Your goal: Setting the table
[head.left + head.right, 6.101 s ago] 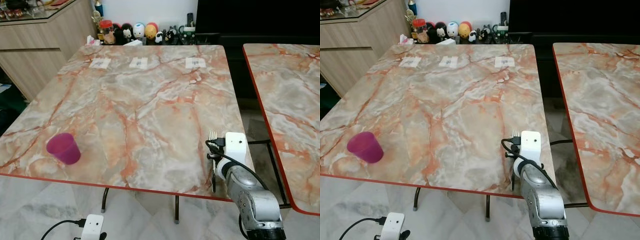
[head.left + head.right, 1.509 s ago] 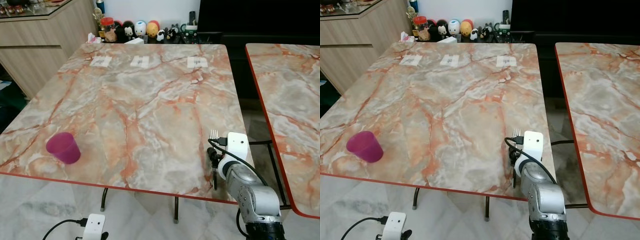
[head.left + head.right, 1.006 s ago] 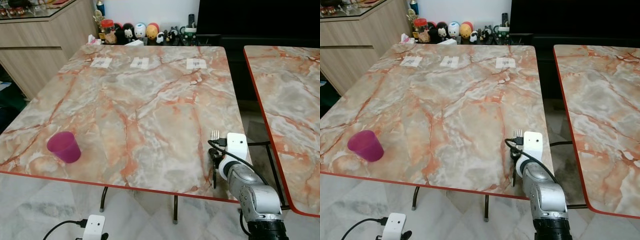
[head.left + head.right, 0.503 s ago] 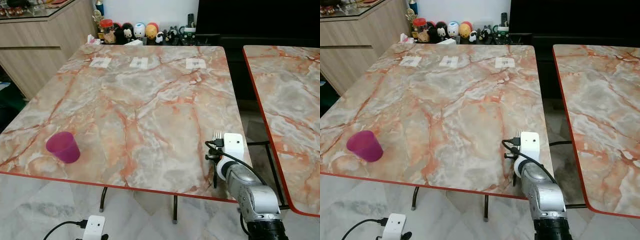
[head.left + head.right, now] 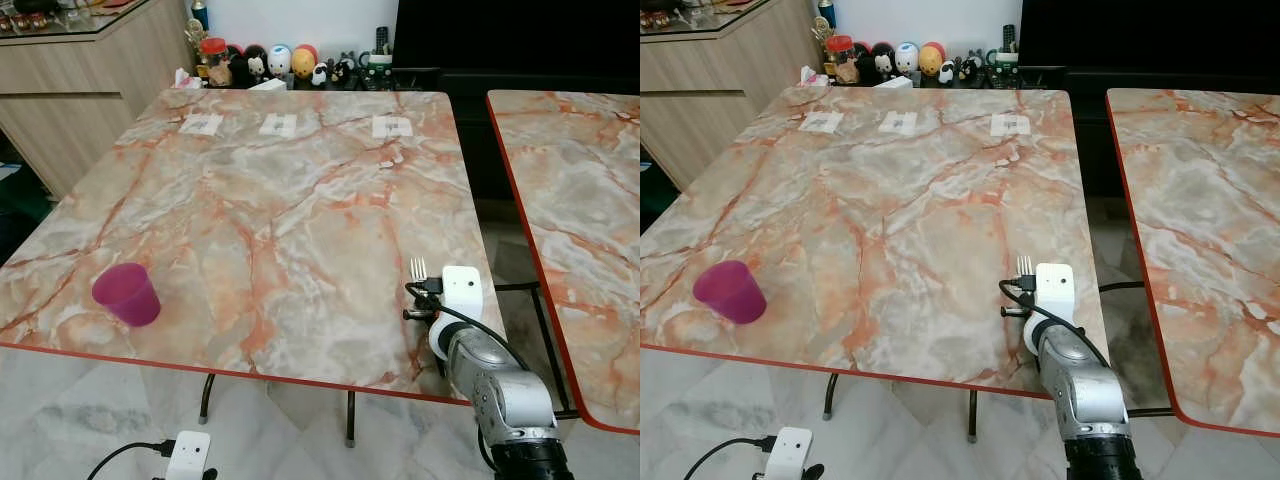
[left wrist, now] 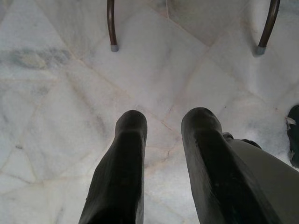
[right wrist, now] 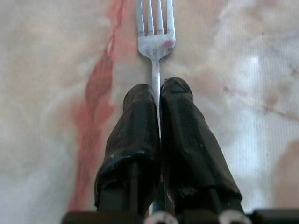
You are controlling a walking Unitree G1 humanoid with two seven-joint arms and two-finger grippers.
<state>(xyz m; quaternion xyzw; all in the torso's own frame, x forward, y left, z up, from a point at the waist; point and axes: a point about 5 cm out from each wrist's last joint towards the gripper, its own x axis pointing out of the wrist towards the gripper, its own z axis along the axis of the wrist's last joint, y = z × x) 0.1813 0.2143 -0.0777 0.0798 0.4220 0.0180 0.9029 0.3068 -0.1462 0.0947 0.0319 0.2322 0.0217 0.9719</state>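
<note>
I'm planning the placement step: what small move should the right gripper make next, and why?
Probably lower the fork flat onto the marble table and then open. The right gripper is shut on its handle near the table's near right corner, tines pointing away over the tabletop. The pink cup stands far to the left.

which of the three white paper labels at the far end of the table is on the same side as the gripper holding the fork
The rightmost label, nearest the table's right edge. The right gripper, shut on the fork, is over that same side; the middle label and left label lie further left.
</note>
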